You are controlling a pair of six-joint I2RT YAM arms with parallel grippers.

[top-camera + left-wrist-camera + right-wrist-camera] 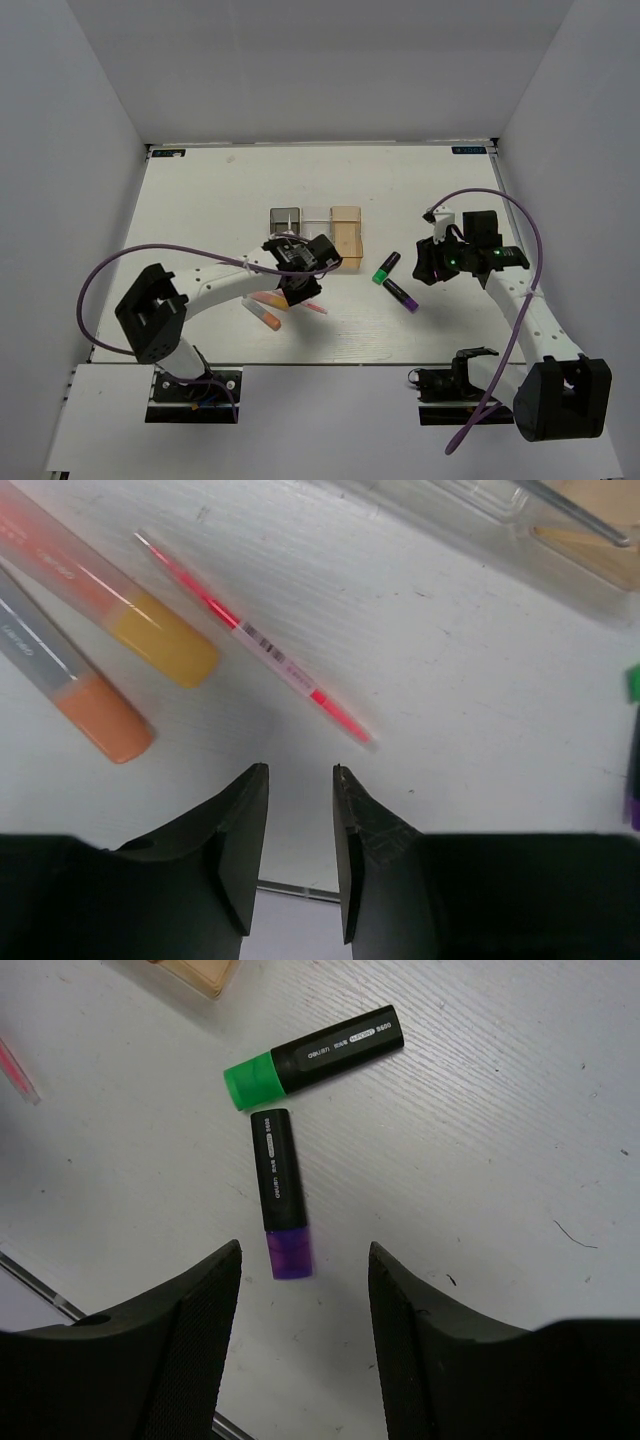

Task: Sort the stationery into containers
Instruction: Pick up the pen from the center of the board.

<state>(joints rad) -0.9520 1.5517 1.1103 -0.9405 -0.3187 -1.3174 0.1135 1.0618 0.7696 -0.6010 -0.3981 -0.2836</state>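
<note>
Left claw point(300, 772) narrowly parted, empty; thin pink pen point(265, 645) translucent, perhaps barcode label; right claw point(303, 1250) wide.

Bright even light, soft shadows, slight blur.

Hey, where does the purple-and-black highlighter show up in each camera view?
Top external: purple-and-black highlighter right of centre, on the table between the two arms.
Left wrist: only a purple sliver at the right edge.
Right wrist: left of centre, purple cap pointing down the picture.
Shared landmark: the green-and-black highlighter lying right beside it.
</note>
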